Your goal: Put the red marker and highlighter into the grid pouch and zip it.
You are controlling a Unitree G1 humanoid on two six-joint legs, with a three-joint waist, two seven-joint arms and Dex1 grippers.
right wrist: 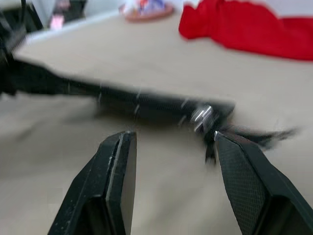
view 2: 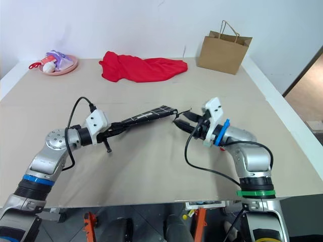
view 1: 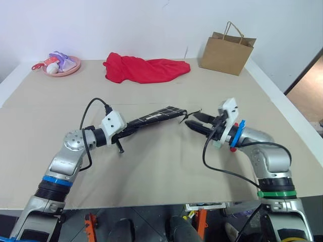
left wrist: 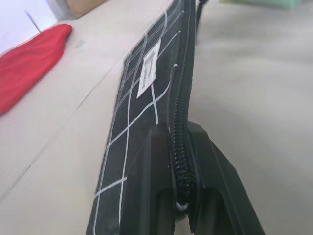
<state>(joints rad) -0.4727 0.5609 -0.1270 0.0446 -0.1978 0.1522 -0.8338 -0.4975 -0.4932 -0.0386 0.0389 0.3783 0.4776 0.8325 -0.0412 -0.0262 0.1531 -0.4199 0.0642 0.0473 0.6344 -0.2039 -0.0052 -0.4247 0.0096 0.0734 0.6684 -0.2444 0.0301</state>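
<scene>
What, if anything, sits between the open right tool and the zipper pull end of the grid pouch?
Nothing visible. The left tool holds the grid pouch lifted off the table; its zipper pull hangs just ahead of the open right tool, with only bare gap between them.

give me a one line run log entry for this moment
left claw: shut on grid pouch, held above table | right claw: open, facing zipper pull | zipper: looks closed
</scene>
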